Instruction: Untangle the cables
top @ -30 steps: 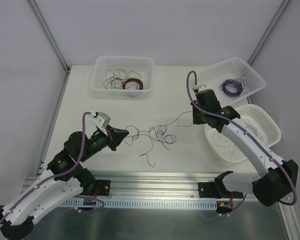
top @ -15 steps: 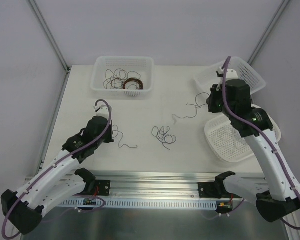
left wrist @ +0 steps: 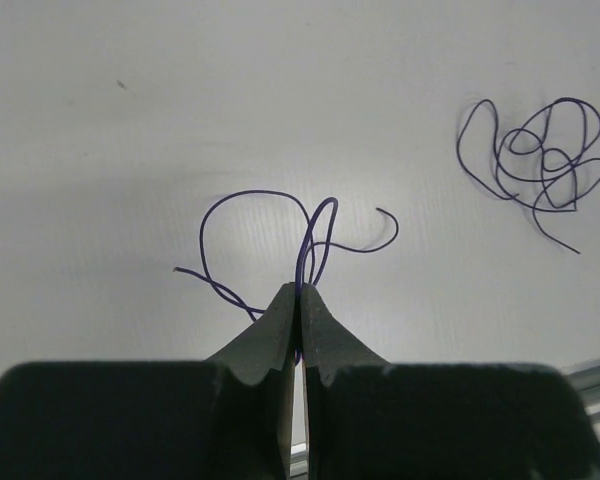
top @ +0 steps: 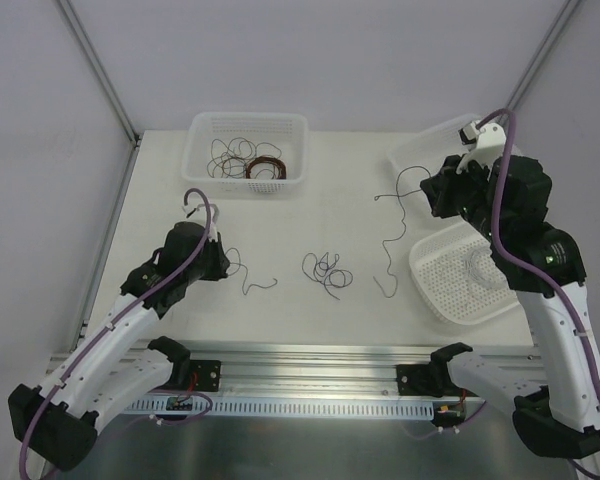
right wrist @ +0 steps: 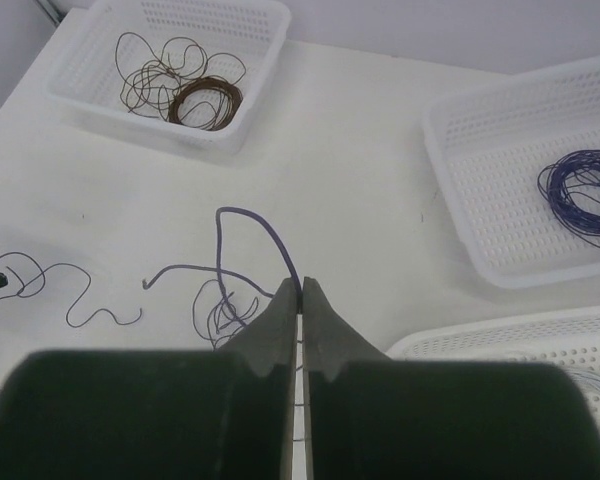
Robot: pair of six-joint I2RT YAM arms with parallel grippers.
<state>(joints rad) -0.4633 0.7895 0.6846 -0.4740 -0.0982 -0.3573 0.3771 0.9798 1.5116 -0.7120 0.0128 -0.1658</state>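
Observation:
The cables are hair-thin dark purple wires, now in three pieces on the white table. A small tangled clump (top: 327, 272) lies in the middle, also in the left wrist view (left wrist: 540, 165). My left gripper (top: 220, 262) is shut on one looped wire (left wrist: 255, 193) that trails right over the table. My right gripper (top: 435, 190) is raised near the right baskets and shut on another wire (right wrist: 270, 231). That wire hangs down in a wavy line (top: 386, 250), apart from the clump.
A white basket (top: 202, 176) at the back holds loose brown wire and a red-brown coil (top: 263, 168). A tilted basket (right wrist: 450, 150) at the back right holds a purple coil (right wrist: 580, 190). A third basket (top: 435, 290) stands at the front right.
Both grippers pulled apart, the left to the left, the right up and to the right. Each drew a wire out of the stretched tangle, leaving a small clump in the middle.

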